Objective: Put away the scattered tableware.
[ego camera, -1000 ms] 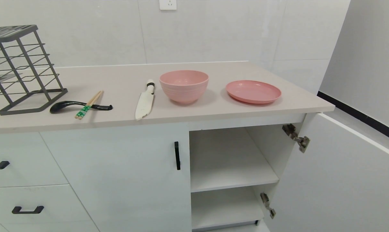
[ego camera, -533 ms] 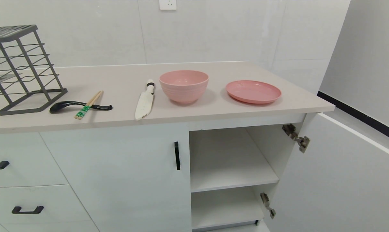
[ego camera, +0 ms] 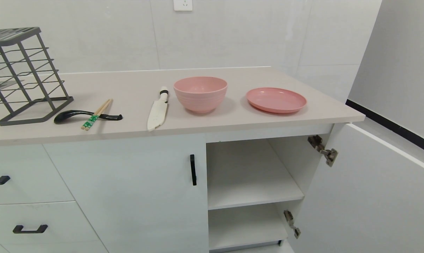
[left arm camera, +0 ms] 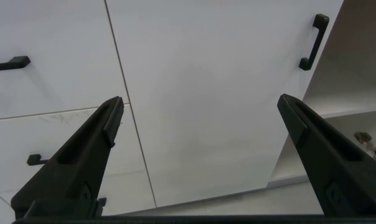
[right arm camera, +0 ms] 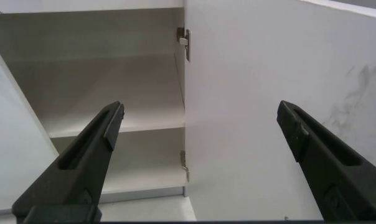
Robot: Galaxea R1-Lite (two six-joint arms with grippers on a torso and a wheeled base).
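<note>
1. Head view: the bowl (ego camera: 200, 93), plate (ego camera: 276, 99), knife (ego camera: 158, 109), spoon (ego camera: 82, 115) and chopsticks (ego camera: 96, 114) lie scattered on the counter (ego camera: 134, 84), none put away yet. The chopsticks rest across the spoon's handle. Judging by what the wrist cameras face, all of it sits higher than both claws. The wire rack (ego camera: 22, 73) at the counter's end probably takes the cutlery. The cupboard below the plate stands open, and its shelf (ego camera: 250, 182) looks like the home for the bowl and plate.
2. Left wrist view: the left claw (left arm camera: 200, 102) is spread wide and holds nothing. It faces the closed cupboard door (left arm camera: 206, 93) straight ahead. The door handle (left arm camera: 314, 42) lies off to the side nearer the open cupboard, and a drawer handle (left arm camera: 9, 63) lies off to the other side.
3. Right wrist view: the right claw (right arm camera: 200, 109) is also spread and empty, aimed into the open cupboard. The shelf (right arm camera: 113, 124) lies ahead of one finger, the swung-out door (right arm camera: 269, 93) ahead of the other, and a hinge (right arm camera: 184, 40) between them. That door could crowd an arm carrying dishes in.
</note>
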